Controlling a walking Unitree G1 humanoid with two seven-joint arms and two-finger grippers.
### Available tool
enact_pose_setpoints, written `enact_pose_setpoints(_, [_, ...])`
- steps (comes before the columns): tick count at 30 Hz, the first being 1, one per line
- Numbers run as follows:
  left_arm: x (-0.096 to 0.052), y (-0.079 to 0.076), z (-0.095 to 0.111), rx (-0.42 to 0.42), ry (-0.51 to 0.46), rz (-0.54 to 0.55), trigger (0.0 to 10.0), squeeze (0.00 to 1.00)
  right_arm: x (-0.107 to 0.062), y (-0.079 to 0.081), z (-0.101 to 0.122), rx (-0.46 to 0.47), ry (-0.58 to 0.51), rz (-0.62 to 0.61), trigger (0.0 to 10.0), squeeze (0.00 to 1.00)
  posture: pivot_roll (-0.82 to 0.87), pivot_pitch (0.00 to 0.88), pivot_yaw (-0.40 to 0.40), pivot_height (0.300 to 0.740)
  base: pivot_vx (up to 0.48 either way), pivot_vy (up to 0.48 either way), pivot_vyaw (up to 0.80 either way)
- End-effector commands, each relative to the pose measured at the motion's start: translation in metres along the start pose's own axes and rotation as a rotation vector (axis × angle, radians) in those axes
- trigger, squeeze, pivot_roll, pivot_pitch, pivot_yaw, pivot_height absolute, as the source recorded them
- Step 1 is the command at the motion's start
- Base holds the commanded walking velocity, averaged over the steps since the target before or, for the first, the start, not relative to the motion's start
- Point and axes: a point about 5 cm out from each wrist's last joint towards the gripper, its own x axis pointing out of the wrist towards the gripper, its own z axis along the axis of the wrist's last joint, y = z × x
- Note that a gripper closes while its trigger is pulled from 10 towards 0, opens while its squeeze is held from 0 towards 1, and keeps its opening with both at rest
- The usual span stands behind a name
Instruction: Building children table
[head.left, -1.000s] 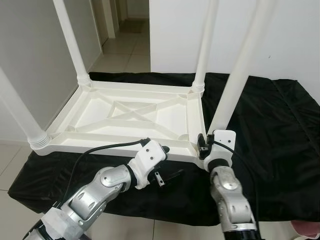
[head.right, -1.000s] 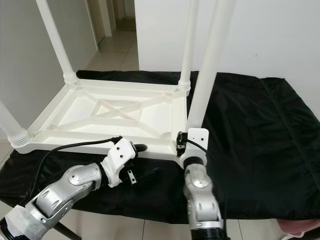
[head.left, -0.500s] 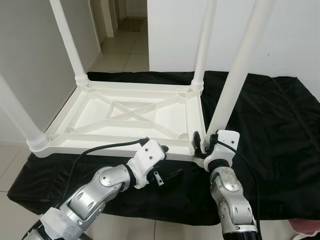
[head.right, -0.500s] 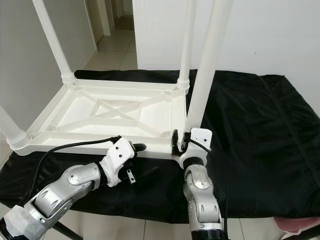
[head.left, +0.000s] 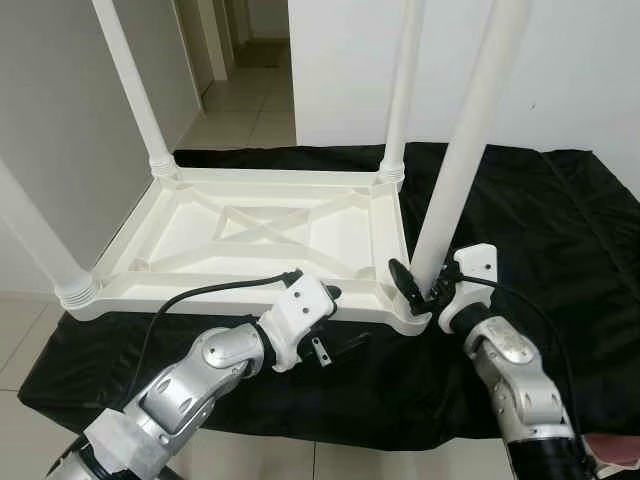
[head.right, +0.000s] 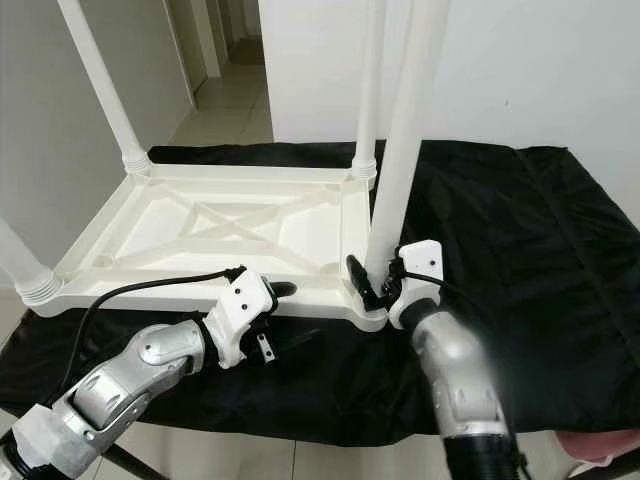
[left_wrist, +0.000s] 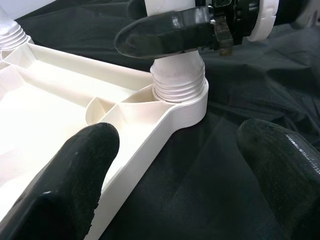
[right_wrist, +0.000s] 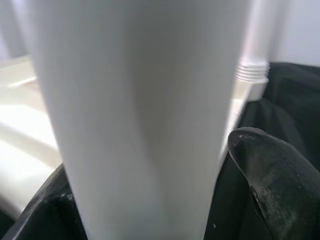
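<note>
A white table (head.left: 260, 235) lies upside down on a surface covered by a black cloth (head.left: 540, 230), with its legs pointing up. The right tool (head.left: 425, 288) has its two fingers open around the bottom of the near right leg (head.left: 455, 180). The left tool (head.left: 335, 325) sits at the table's near edge with its fingers apart, holding nothing.

- A black cloth (head.left: 540, 230) covers the work surface.
- Pale tiled floor (head.left: 245, 105) runs into a hallway beyond.
- White walls (head.left: 340, 70) stand behind.
</note>
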Motion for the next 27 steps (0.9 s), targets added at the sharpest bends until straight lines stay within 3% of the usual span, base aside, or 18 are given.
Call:
enact_pose_setpoints(1, [-0.001, -0.008, -0.001, 0.004, 0.016, -0.185, 10.0, 0.00, 0.004, 0.002, -0.002, -0.009, 0.007, 0.040, 10.0, 0.00, -0.09, 0.000, 0.084, 0.740, 0.000, 0.000, 0.00])
enact_pose_setpoints(8, [0.001, -0.009, 0.001, 0.002, 0.010, -0.192, 10.0, 0.00, 0.012, 0.002, -0.006, -0.036, 0.042, 0.198, 10.0, 0.00, -0.08, 0.000, 0.089, 0.740, 0.000, 0.000, 0.00])
enact_pose_setpoints(9, [0.001, -0.008, 0.001, 0.002, 0.010, -0.192, 10.0, 0.00, 0.012, 0.002, -0.008, -0.032, 0.057, 0.230, 4.1, 0.00, -0.07, 0.005, 0.089, 0.740, 0.000, 0.000, 0.00])
enact_pose_setpoints(11, [0.001, -0.008, 0.001, 0.002, 0.010, -0.192, 10.0, 0.00, 0.012, 0.002, -0.008, -0.032, 0.057, 0.230, 4.1, 0.00, -0.07, 0.005, 0.089, 0.740, 0.000, 0.000, 0.00])
enact_pose_setpoints(12, [0.000, -0.008, 0.001, 0.003, 0.012, -0.191, 10.0, 0.00, 0.013, 0.001, -0.012, -0.037, 0.071, 0.260, 0.0, 0.00, -0.07, 0.003, 0.088, 0.740, 0.000, 0.000, 0.00])
enact_pose_setpoints(21, [-0.003, -0.008, 0.001, 0.000, 0.018, -0.181, 10.0, 0.00, 0.010, -0.001, -0.022, -0.036, 0.115, 0.315, 0.0, 0.00, -0.06, 0.007, 0.086, 0.740, 0.000, 0.000, 0.00])
enact_pose_setpoints(22, [-0.004, -0.009, 0.001, -0.002, 0.017, -0.178, 10.0, 0.00, 0.009, -0.001, -0.023, -0.031, 0.120, 0.315, 10.0, 0.00, -0.05, 0.008, 0.065, 0.740, 0.000, 0.000, 0.00])
enact_pose_setpoints(27, [-0.003, -0.011, 0.000, -0.006, 0.011, -0.177, 10.0, 0.00, 0.005, -0.001, -0.025, -0.033, 0.132, 0.279, 10.0, 0.00, -0.05, 0.000, 0.052, 0.740, 0.000, 0.000, 0.00])
